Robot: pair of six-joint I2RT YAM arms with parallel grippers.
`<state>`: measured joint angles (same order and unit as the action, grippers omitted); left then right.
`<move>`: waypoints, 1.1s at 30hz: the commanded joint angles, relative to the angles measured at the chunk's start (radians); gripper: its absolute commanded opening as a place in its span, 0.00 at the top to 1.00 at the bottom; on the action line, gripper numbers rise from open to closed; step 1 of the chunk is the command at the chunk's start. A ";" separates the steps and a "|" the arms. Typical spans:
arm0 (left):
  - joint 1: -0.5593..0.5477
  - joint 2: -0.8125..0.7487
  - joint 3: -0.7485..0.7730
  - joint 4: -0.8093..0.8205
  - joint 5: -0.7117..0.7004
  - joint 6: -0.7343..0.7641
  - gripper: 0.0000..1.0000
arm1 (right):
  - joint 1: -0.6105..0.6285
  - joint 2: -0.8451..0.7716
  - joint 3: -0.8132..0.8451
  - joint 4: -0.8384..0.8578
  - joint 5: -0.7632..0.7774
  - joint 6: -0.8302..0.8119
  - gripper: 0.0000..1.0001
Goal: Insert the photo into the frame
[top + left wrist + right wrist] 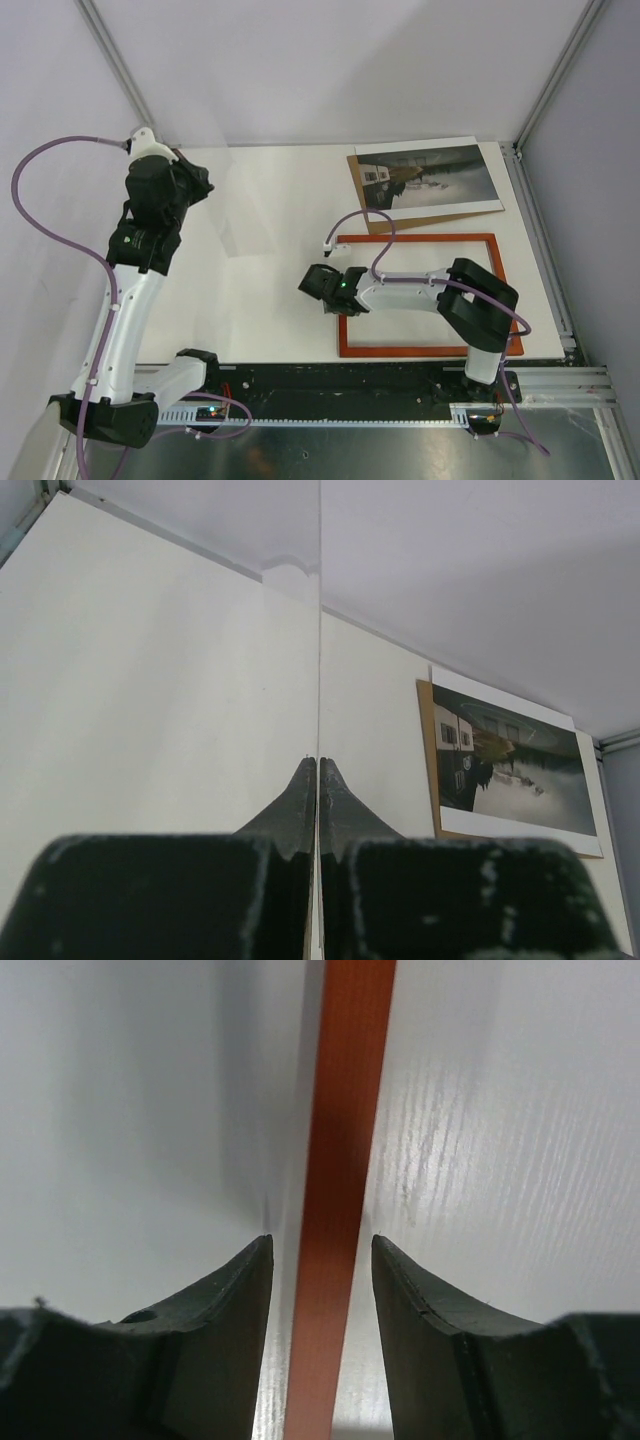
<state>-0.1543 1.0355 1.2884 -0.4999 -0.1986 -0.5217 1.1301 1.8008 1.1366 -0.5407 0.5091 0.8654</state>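
Note:
The red-orange frame (420, 345) lies flat on the white table at the front right. My right gripper (315, 283) is open and low over it, with the frame's left bar (340, 1110) running between the two fingers (225, 1290) without touching either. The photo (430, 172) lies face up at the back right on a brown backing board (400, 218); it also shows in the left wrist view (510, 765). My left gripper (200, 185) is raised at the back left, shut on a thin clear pane (319, 630) seen edge-on between its fingertips (300, 800).
Grey enclosure walls (330, 60) stand close behind and to both sides. The table's front edge meets a black and metal rail (350, 385) where the arm bases sit. A metal corner post (515, 150) stands by the photo.

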 commanded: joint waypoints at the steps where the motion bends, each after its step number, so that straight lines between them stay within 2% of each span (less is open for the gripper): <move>1: 0.015 -0.027 -0.006 0.041 -0.026 0.024 1.00 | 0.015 0.020 0.005 -0.060 0.053 0.058 0.51; 6: 0.021 -0.027 -0.019 0.042 -0.022 0.027 1.00 | 0.022 -0.009 0.005 -0.064 0.075 0.063 0.48; 14: 0.032 -0.024 -0.020 0.042 -0.021 0.029 1.00 | 0.019 0.058 0.005 -0.021 -0.014 0.060 0.49; 15: 0.036 -0.022 -0.020 0.042 -0.023 0.032 1.00 | 0.018 0.065 0.005 -0.017 -0.027 0.059 0.52; 18: 0.045 -0.018 -0.020 0.042 -0.022 0.033 1.00 | 0.010 0.057 0.005 -0.008 -0.054 0.046 0.72; 21: 0.053 -0.014 -0.021 0.043 -0.018 0.031 1.00 | -0.011 -0.013 0.005 -0.016 -0.075 0.019 0.94; 22: 0.055 -0.012 -0.021 0.043 -0.019 0.029 1.00 | -0.019 -0.049 0.008 -0.020 -0.083 0.012 0.97; 25: 0.060 -0.008 -0.022 0.043 -0.019 0.024 1.00 | -0.034 -0.154 0.039 -0.065 -0.098 -0.013 1.00; 33: 0.069 0.013 -0.015 0.043 -0.025 0.014 1.00 | -0.027 -0.394 0.259 -0.238 -0.115 -0.046 1.00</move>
<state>-0.0990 1.0458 1.2633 -0.5041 -0.2066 -0.5140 1.0939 1.5356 1.2507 -0.6930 0.3756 0.8619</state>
